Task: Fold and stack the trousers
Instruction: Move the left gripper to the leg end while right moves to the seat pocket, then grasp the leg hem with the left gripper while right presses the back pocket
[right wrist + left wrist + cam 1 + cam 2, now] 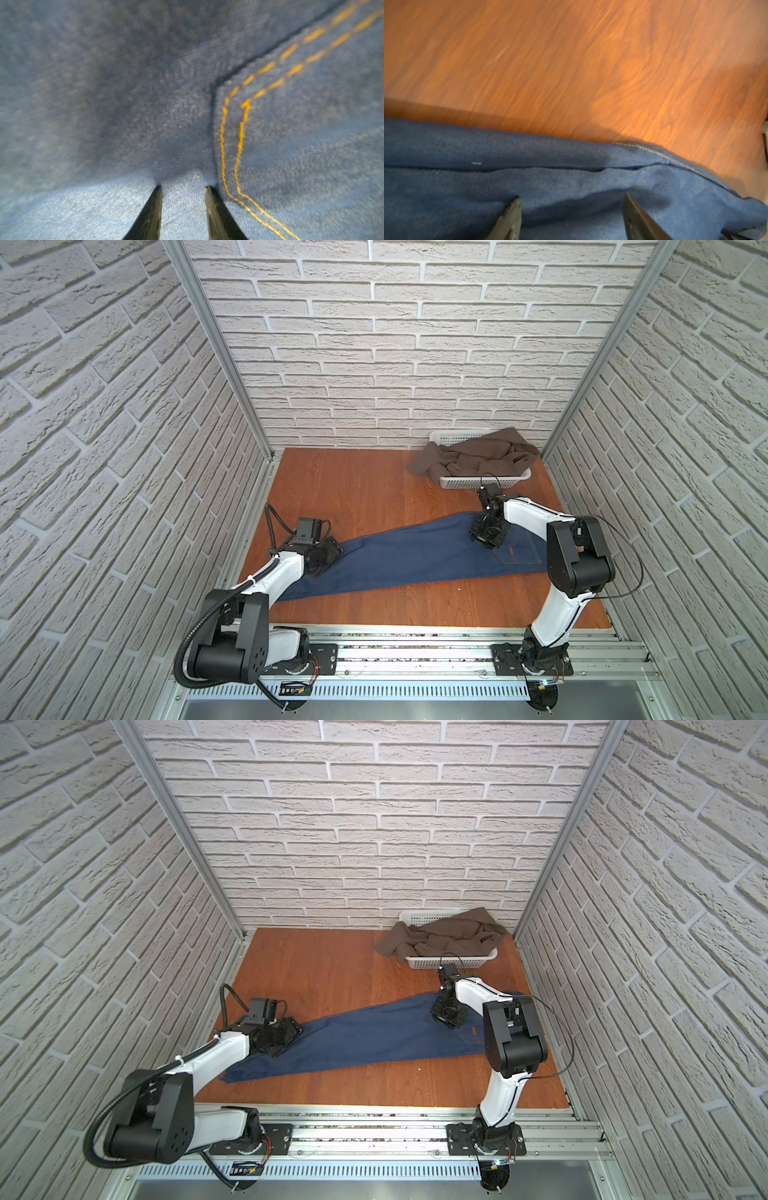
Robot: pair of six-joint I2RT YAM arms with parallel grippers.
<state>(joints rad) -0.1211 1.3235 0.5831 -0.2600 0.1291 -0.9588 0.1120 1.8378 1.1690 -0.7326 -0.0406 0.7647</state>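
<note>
Dark denim jeans (415, 560) are laid lengthwise: hems by the left pincer (571, 199), spread apart; stitched pocket by the right pincer (184, 186), partly open.

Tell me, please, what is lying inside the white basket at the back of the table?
A crumpled brown cloth fills the white basket and spills over its rim toward the table. The basket's floor, and anything beneath the cloth, is covered.

White brick-pattern walls (415, 344) close in the back and both sides, joined by aluminium corner posts (217, 344). The reddish-brown wooden tabletop (374, 489) is evenly, softly lit. A slotted aluminium rail (415, 651) runs along its near edge, with a perforated metal strip (415, 691) nearer still.
</note>
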